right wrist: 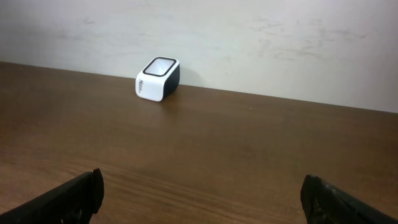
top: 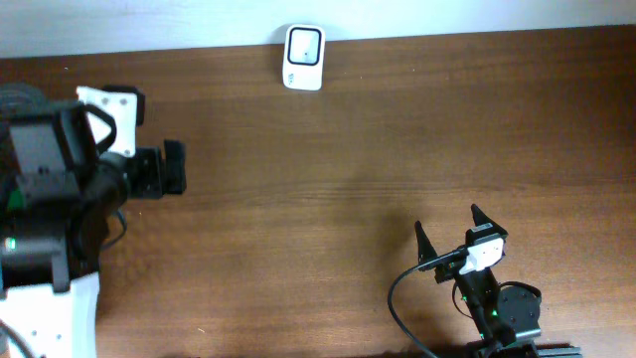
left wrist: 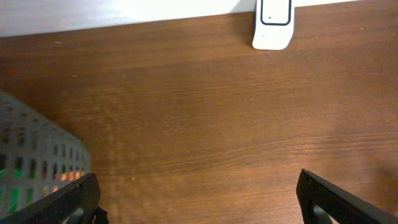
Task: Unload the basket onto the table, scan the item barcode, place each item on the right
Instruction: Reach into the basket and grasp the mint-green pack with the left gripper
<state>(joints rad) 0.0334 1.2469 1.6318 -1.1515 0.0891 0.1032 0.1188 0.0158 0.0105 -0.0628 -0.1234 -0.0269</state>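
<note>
At the far edge of the brown wooden table (top: 328, 179), toward 12 o'clock in your overhead view, the white rounded plastic barcode scanner (top: 303, 58) with its dark-rimmed window sits just beside the pale wall (right wrist: 249, 37). Only your right wrist view shows its black side. Your left gripper (left wrist: 198, 193) at 9 o'clock and right gripper (top: 447, 221) at 5 o'clock both stand spread wide, holding nothing.
</note>
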